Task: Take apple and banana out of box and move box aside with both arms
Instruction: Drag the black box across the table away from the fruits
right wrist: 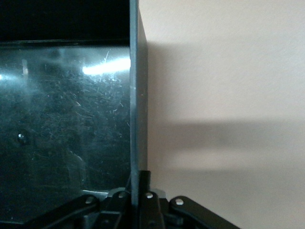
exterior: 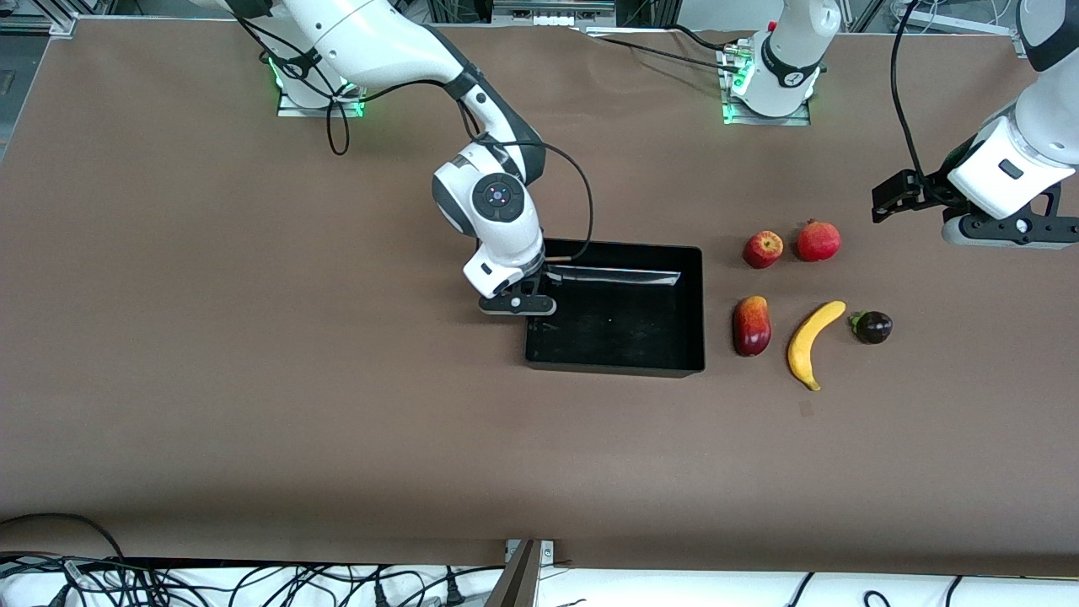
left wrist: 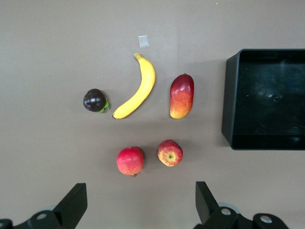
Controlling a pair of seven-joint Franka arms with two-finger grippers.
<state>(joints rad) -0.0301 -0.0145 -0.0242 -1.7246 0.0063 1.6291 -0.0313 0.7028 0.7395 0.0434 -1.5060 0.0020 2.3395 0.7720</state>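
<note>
The black box [exterior: 615, 367] lies mid-table. My right gripper [exterior: 524, 305] is shut on the box's wall at the right arm's end; the wall [right wrist: 138, 95] runs between its fingers [right wrist: 153, 191] in the right wrist view. The yellow banana [exterior: 813, 341] and the red apple [exterior: 763, 249] lie beside the box toward the left arm's end. My left gripper [exterior: 885, 198] hangs open and empty over the bare table past the fruits. In the left wrist view its fingers [left wrist: 71, 205] stand wide apart, with the apple [left wrist: 170, 153], banana [left wrist: 138, 90] and box [left wrist: 229, 95] in sight.
A red pomegranate [exterior: 818, 241] lies beside the apple. A red-yellow mango [exterior: 752, 325] lies between box and banana. A dark mangosteen [exterior: 872, 327] lies beside the banana, toward the left arm's end. A small tape square [exterior: 807, 409] sits nearer the camera than the banana.
</note>
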